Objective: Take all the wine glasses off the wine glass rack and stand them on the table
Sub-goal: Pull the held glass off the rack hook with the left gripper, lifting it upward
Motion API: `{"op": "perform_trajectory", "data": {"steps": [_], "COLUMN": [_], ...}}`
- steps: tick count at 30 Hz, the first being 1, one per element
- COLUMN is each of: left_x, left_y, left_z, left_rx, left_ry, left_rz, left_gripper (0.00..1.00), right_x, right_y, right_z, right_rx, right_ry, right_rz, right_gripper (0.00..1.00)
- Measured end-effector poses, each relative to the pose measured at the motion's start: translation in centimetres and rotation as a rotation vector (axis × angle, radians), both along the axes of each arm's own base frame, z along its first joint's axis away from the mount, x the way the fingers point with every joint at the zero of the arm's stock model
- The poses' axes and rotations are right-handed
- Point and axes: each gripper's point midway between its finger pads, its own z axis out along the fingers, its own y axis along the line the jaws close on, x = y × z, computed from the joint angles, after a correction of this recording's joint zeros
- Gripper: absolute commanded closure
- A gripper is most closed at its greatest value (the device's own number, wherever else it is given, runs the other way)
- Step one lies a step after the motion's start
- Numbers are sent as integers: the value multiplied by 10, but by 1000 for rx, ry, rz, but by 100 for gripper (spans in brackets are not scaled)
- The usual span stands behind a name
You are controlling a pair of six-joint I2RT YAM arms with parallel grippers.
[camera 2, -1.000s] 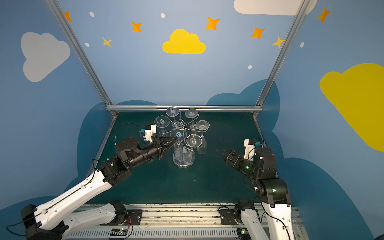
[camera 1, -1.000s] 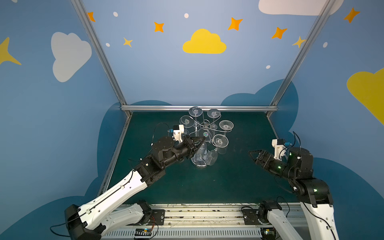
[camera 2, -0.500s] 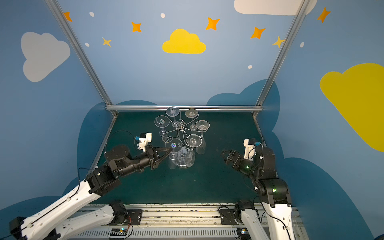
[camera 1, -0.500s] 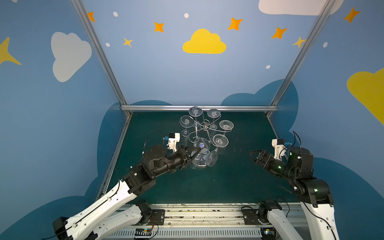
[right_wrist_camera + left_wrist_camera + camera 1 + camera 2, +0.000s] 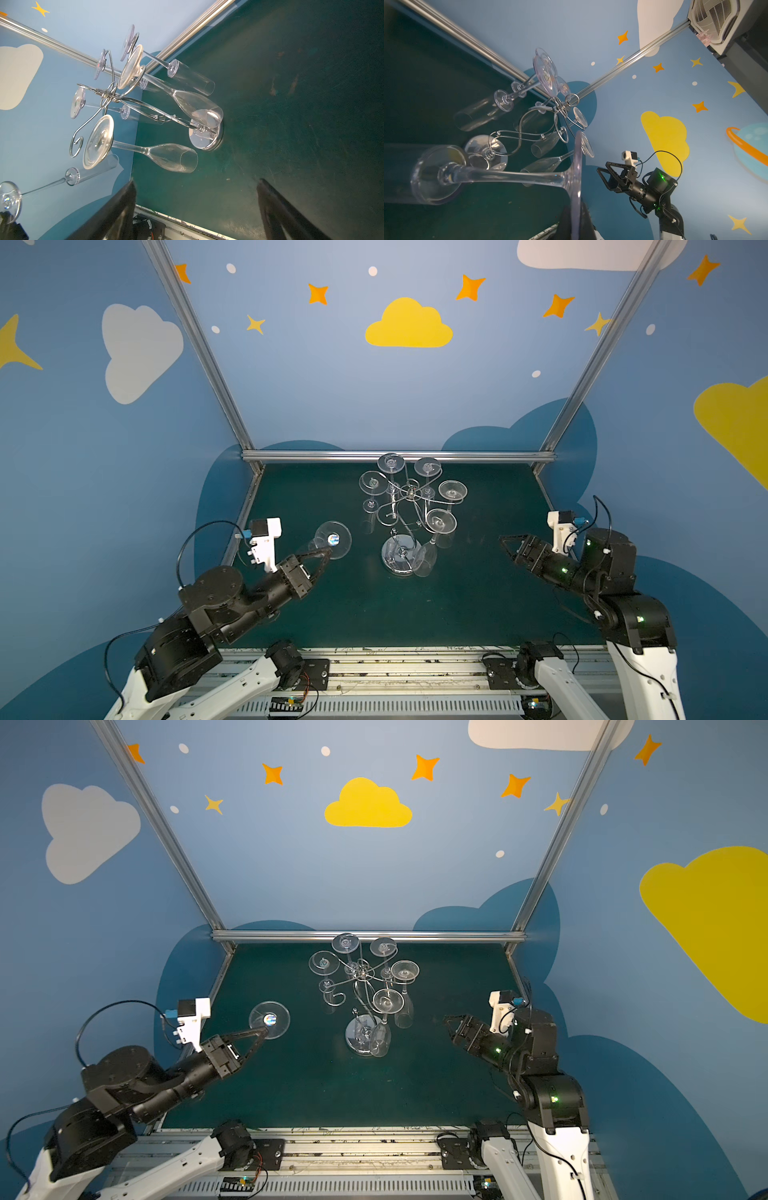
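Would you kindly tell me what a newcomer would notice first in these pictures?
The silver wine glass rack stands mid-table, five glasses hanging upside down from its curled arms. Left of it, the left pincer is shut on the foot rim of a wine glass, foot up, clear of the rack. The right pincer hovers open and empty on the right.

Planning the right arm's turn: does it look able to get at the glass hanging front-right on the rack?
Probably yes: its fingers are open, only bare mat lies between them and that glass, and the left arm is off on the far side.
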Motion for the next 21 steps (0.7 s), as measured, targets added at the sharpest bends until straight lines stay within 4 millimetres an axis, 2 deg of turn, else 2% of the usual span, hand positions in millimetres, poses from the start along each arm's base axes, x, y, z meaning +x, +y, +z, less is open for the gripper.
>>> {"op": "perform_trajectory", "data": {"steps": [3, 6, 11, 15, 21], "left_x": [0, 4, 18, 31, 44], "left_y": [4, -2, -26, -47, -69], "left_z": [16, 36, 63, 62, 56], "left_rx": [97, 197, 361, 486, 654], "left_ry": [-87, -181, -335, -428, -565], "left_rz": [-8, -35, -107, -171, -248], "left_gripper": [97, 97, 97, 97, 97], "right_x": [0, 0, 0, 1, 8], "right_y": [0, 0, 1, 5, 19], "right_z": [0, 2, 16, 34, 77], "right_rx": [-1, -4, -11, -16, 8], "right_ry": [0, -2, -26, -62, -131], "right_rz": [1, 2, 16, 52, 142], "right_gripper": [11, 11, 11, 11, 11]}}
